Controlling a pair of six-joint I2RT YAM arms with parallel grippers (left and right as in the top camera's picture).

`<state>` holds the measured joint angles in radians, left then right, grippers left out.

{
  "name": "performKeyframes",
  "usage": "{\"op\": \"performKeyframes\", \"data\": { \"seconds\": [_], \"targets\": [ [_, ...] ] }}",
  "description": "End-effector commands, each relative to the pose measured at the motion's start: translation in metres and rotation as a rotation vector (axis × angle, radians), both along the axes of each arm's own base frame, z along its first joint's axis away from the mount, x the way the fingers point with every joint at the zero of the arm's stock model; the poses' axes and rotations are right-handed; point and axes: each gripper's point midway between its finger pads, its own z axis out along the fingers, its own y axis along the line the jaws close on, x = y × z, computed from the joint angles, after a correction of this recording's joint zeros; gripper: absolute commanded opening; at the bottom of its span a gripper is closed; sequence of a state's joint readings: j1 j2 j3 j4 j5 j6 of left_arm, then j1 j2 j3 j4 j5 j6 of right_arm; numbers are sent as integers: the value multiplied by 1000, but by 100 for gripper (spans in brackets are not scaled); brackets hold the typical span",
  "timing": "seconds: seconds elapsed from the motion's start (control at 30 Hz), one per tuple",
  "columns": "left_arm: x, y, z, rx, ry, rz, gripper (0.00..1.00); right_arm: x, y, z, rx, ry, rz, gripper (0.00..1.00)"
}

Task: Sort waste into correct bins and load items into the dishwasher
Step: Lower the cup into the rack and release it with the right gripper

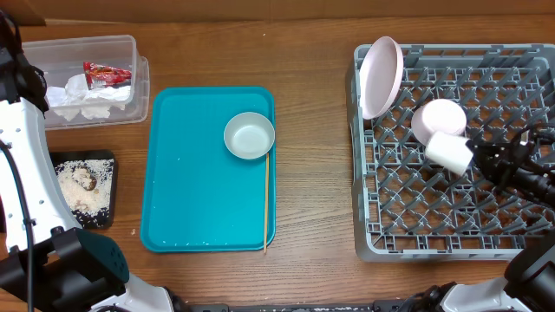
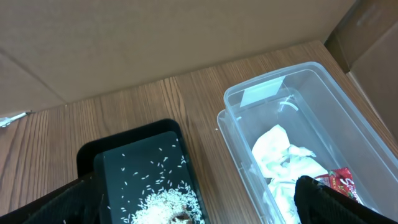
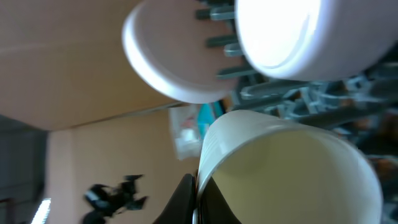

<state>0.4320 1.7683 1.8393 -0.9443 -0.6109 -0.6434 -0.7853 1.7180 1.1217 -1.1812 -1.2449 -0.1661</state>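
The grey dish rack [image 1: 381, 217] holds the pale pink plate [image 1: 381, 76] standing on edge and the small pinkish-white bowl [image 1: 438, 119]. My right gripper [image 1: 482, 156] is shut on the rim of the small white cup [image 1: 449, 150] and holds it on its side over the rack. In the right wrist view the fingers [image 3: 200, 190] pinch the cup wall [image 3: 286, 168]. The grey-white bowl [image 1: 250, 136] sits on the teal tray. The clear tub [image 1: 130, 78] holds the napkin [image 1: 82, 97] and red wrapper [image 1: 107, 74]. Rice [image 1: 82, 184] lies in the black tray [image 1: 104, 160]. My left gripper [image 2: 199, 208] is open and empty above the tub and black tray.
The teal serving tray [image 1: 191, 173] lies in the middle with a thin wooden stick [image 1: 266, 199] along its right side. Cardboard walls [image 2: 155, 37] stand behind the table's far edge. My left arm [image 1: 26, 173] runs along the table's left edge.
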Motion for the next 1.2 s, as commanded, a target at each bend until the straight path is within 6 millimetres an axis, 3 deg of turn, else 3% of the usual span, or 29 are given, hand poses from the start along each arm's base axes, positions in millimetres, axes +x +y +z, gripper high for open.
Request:
{"op": "performKeyframes", "data": {
  "seconds": [0.0,0.13,0.37,0.47,0.7,1.17],
  "targets": [
    [1,0,-1,14,20,-6,100,-7,-2,-18,-100,33,29,4],
    [1,0,0,14,20,-6,100,-5,1,-19,-82,1,24,4],
    [1,0,0,14,20,-6,100,-14,14,-44,-46,24,19,4],
    [1,0,-1,14,20,-6,100,-15,11,-44,-38,33,5,4],
    [1,0,0,14,20,-6,100,-16,-18,-44,-64,79,-78,4],
    [1,0,0,14,20,-6,100,-25,-54,-52,-223,317,-168,11]
  ]
}}
